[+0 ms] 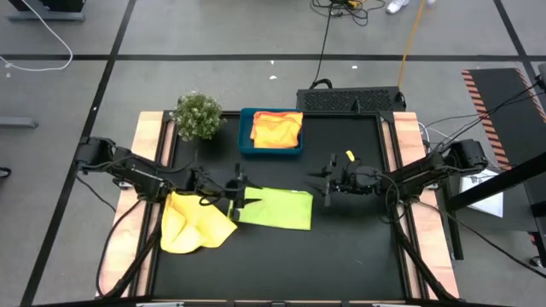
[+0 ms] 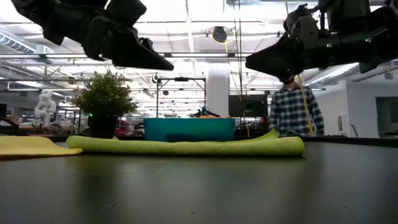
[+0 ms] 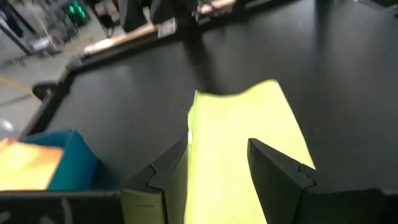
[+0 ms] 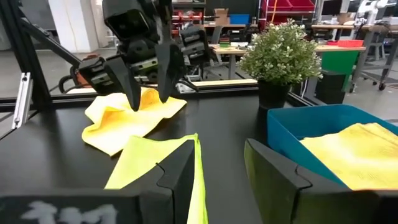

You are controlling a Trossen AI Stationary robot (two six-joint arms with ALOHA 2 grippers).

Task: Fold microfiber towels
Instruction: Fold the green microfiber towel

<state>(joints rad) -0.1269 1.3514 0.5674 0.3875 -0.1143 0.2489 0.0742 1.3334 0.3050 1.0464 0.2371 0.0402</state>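
Note:
A lime green microfiber towel (image 1: pixel 277 209) lies folded flat in a long rectangle at the table's middle, also seen in the low view (image 2: pixel 186 147). A yellow towel (image 1: pixel 192 226) lies crumpled to its left. My left gripper (image 1: pixel 247 194) hangs open above the green towel's left end (image 3: pixel 242 124), clear of it. My right gripper (image 1: pixel 324 183) hangs open above the bare table just off the towel's far right corner, pointing toward the table's left (image 4: pixel 217 149). Orange-yellow folded towels (image 1: pixel 277 128) rest in the blue tray (image 1: pixel 246 136).
A small green plant (image 1: pixel 198 115) stands at the far left beside the tray. A small yellow tag is attached to my right gripper. A person in a plaid shirt (image 2: pixel 295 112) stands beyond the far edge. Bare black table lies along the near side.

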